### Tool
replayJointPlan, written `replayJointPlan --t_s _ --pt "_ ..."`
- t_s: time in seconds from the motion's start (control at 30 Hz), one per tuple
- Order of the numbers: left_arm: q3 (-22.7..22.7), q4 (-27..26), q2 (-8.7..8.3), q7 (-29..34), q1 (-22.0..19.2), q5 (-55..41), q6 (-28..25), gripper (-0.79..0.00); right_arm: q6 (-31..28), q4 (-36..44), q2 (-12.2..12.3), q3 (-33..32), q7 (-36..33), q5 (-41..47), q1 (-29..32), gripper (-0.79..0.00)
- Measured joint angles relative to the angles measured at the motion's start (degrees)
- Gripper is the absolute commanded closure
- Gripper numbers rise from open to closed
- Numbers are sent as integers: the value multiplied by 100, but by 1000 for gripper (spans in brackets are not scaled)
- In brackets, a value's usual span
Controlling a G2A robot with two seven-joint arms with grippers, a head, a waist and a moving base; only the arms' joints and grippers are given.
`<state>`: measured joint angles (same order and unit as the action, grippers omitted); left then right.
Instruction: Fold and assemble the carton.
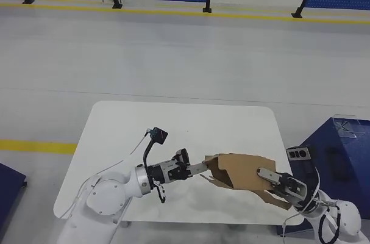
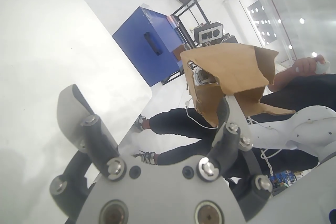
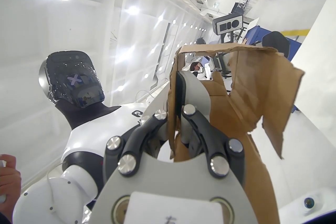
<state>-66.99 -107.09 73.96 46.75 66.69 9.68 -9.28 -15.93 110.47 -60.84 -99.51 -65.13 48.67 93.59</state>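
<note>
Largest in sight was the white table, with the work done over its near right part. Held up off the tabletop there, between the two arms, was the carton of brown cardboard, tilted and carried by the grippers alone. Already opened from flat into a rough sleeve, with walls standing apart and hollow inside, as seen along it from the right wrist. Gripped by the right gripper, clenched on one wall at the end nearer to that arm, one finger inside the sleeve and the other outside. Met at the opposite end by the left gripper, spread wide and grasping nothing, with only one of its fingers laid against one of the end flaps. Judged as somewhere in the first half of the task: opening of the body done, closing not. Hung loose and stuck out at both ends, with some ragged edges; none seen tucked or locked, no bottom formed. Remained to do, by this judgement: to square the sleeve, to fold the flaps of one end inward in turn, to press them shut, and then to set the carton down upright on the table
</note>
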Motion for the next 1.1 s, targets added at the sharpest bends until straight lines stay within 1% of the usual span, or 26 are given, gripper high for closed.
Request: replayJointPlan --t_s 0.23,0.47,0.7,0.8,0.9,1.1 --pt "139 288 -3 90 -161 -137 198 -785 46 51 -1 -5 -47 36 -4 0" --pt "399 701 18 324 -476 -272 576 -785 11 114 -6 -15 -127 103 -8 0" --pt "626 795 25 427 -645 -160 737 -785 -14 183 -6 13 -176 -48 15 0" --pt "577 707 6 320 -606 -86 733 -785 -42 145 -7 62 -97 -251 8 0" --pt "359 494 -48 275 -450 -25 747 -785 -56 62 -7 102 46 -472 -70 0" --pt "-270 -267 -186 176 78 119 791 -785 -459 -183 -13 193 226 -997 -214 0"
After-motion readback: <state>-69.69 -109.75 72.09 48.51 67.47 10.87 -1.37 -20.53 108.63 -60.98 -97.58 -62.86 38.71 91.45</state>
